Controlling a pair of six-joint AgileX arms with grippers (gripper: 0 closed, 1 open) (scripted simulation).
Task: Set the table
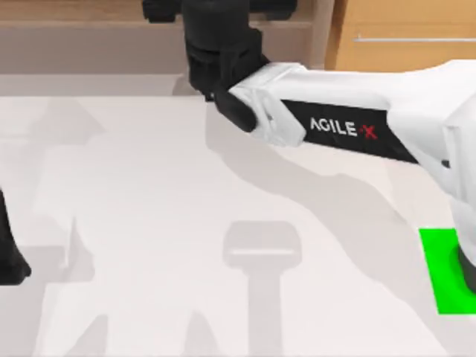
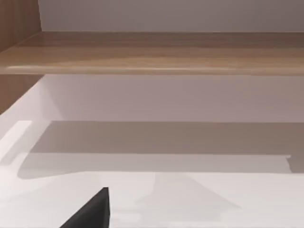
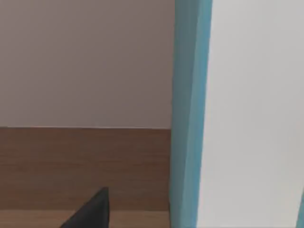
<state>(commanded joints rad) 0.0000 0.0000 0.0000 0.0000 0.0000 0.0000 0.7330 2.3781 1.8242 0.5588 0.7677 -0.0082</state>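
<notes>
- Table point(image 1: 149, 223) work has the right arm point(image 1: 349, 126) stretched across the top view from the right edge to the far middle, its black wrist end over the shelf point(image 1: 89, 33) at the table's far side.
- Right gripper: I cannot tell how far it is open or whether it holds anything; in the right wrist view a dark fingertip point(image 3: 92, 211) juts up at the lower edge.
- Just beyond that fingertip stands a pale upright panel with a teal edge point(image 3: 190, 114), close to the camera, with brown wood point(image 3: 71, 166) beside it and a plain grey wall above.
- Left arm point(image 1: 9, 253) sits at the left edge of the top view as a dark shape low over the table.
- Left gripper: I cannot tell its opening either; a dark fingertip point(image 2: 92, 211) shows in the left wrist view above the white table point(image 2: 199, 199).
- Farther out in that view, a wooden shelf board point(image 2: 152, 57) runs across above the table, with a broad shadow under it.
- White and smooth, the table spreads over most of the top view, crossed by grey arm shadows.
- Green patch point(image 1: 442, 271) lies on the table near the right edge, partly covered by the right arm's base.
- Light-wood cabinet point(image 1: 401, 33) with a metal bar handle point(image 1: 413, 39) stands at the far right, beside the shelf.
</notes>
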